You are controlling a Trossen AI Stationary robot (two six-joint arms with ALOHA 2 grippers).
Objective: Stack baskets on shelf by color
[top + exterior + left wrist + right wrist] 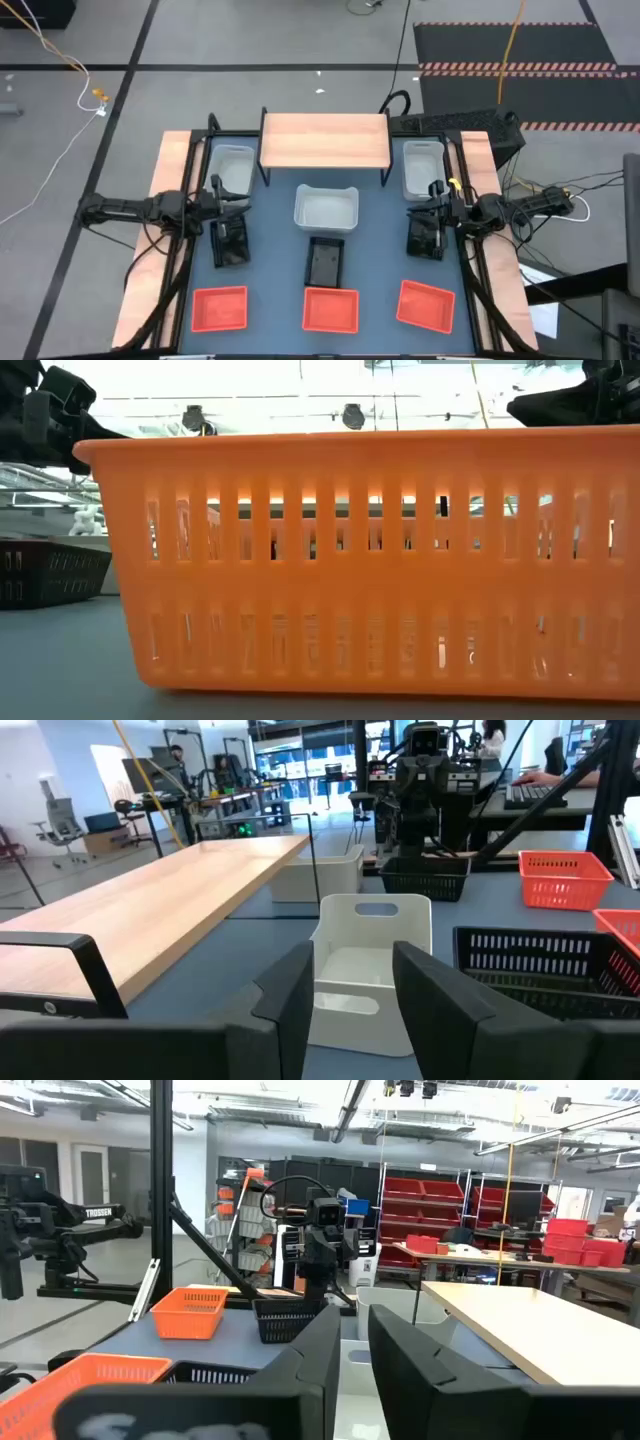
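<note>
from the high view you can see nothing is on the shelf [324, 139] yet; its wooden top at the far middle of the table is bare. all nine baskets sit on the table: a white one [234, 168] at the far left beside the shelf, a second white one [422, 165] at the far right, a third [326, 207] in the middle just in front of the shelf. black baskets lie under the left arm [231, 243], at centre [325, 262] and under the right arm [425, 238]. three red ones line the near edge, left [220, 309], middle [331, 310] and right [425, 304]. your left gripper [236, 204] hangs over the left black basket, your right gripper [430, 205] over the right one. so, by my reading, the whole task is left: three stacks to build.

the low view is filled by a red basket [370, 560] close to the camera; it adds little.

in the left wrist view the fingers [295, 995] stand apart with nothing between them, looking toward the middle white basket [365, 970].

in the right wrist view the fingers [320, 1360] stand only a narrow gap apart and hold nothing; the shelf top [530, 1325] shows bare.
</note>
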